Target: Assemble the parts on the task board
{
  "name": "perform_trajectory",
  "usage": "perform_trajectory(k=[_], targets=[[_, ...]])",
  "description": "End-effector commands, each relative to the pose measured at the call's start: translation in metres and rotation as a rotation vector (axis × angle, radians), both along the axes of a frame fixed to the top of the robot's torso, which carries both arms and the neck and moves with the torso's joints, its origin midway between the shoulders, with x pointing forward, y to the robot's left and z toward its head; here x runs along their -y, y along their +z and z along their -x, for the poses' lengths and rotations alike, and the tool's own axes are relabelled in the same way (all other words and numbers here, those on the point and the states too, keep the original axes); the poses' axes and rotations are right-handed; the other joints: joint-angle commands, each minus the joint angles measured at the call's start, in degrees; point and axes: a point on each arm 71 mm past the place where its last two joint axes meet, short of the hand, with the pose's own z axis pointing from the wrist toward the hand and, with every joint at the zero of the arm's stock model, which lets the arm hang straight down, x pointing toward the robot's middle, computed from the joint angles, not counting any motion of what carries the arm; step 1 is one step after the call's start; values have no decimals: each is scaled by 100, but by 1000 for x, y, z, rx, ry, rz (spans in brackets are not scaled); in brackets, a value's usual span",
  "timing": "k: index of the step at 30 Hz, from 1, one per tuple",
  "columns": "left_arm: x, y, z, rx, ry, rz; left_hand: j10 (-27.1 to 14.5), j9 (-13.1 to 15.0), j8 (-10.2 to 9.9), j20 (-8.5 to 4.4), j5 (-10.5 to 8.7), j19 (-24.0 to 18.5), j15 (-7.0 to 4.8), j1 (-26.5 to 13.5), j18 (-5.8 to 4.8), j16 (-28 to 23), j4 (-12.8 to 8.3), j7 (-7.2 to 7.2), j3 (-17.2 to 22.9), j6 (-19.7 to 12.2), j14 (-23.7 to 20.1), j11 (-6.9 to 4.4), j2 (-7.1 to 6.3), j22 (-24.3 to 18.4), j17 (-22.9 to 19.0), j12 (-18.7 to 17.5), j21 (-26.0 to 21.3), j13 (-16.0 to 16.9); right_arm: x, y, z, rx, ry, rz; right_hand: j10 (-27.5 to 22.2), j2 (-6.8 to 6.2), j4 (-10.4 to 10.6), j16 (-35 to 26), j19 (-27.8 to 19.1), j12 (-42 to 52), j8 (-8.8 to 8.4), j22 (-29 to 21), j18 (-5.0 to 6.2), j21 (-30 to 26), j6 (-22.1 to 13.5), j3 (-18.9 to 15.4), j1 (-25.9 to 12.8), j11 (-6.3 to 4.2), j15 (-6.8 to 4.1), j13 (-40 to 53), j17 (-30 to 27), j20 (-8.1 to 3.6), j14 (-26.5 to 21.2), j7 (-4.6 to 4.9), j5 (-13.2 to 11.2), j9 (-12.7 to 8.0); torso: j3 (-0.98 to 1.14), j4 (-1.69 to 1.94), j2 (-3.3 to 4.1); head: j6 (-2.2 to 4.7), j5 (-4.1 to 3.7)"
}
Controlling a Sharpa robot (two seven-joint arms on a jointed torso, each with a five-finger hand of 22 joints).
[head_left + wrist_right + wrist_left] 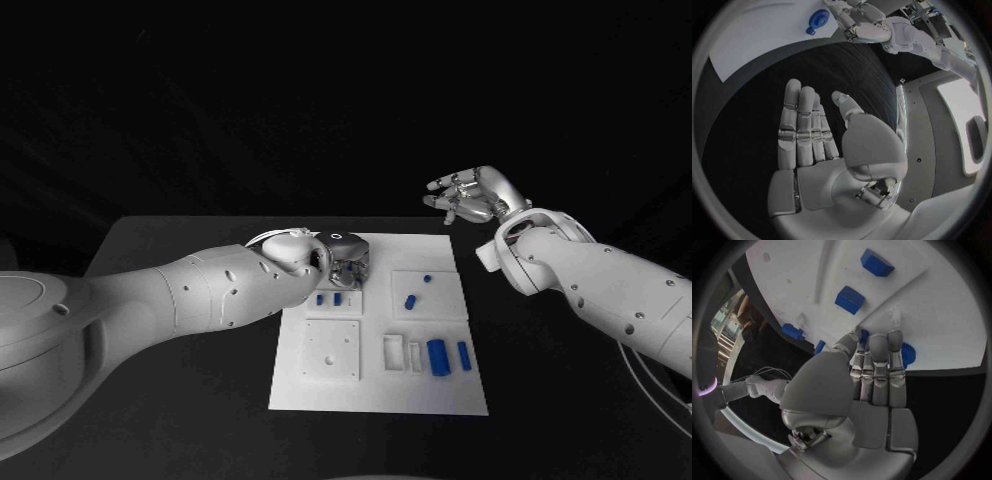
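We see the left hand [329, 262] resting fingertips on the task board [378, 395] (grasp unclear); the right hand [472, 195] hovers spread, empty.

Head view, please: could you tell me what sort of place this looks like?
Probably a robotics test bench: a black table carries a white task board with small blue parts, worked by two white arms.
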Motion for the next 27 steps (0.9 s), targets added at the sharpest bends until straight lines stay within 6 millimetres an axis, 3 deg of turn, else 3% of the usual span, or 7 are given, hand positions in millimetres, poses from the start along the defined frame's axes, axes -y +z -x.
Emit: perform_trajectory(k=[1,15,27], targets=[[-1,-6,2,-12,6,-16,98,15,12,-29,59,28,-28,31,79,68,-31,9,-71,73,14,-33,125,127,41,27,45,5,-2,1,0,6,12,-3,42,20,-8,-29,41,-30,-15,-30,-38,30,15,-32,-27,0,6,-9,8,14,26,29,-27,-6,1,4,-1,2,3],[-13,0,2,21,37,63,84,6,6,-46,88,35,-42,42,102,117,-164,26,-63,49,42,-23,182,122,73,23,117,2,-2,1,0,8,13,-5,42,20,-8,-29,41,-30,-15,-30,-38,30,15,-32,-27,0,6,-9,8,14,26,29,-27,-6,-3,4,-2,36,-4],[-34,25,1,-54,130,250,1,-5,3,-36,108,-4,-26,-1,98,71,-181,42,-39,-28,5,5,190,117,56,21,109,-1,0,1,1,9,10,-3,36,21,-4,-44,44,-30,-15,-68,-38,34,13,-35,-29,1,7,-16,13,15,29,29,-18,-6,-2,15,-6,51,-10]])
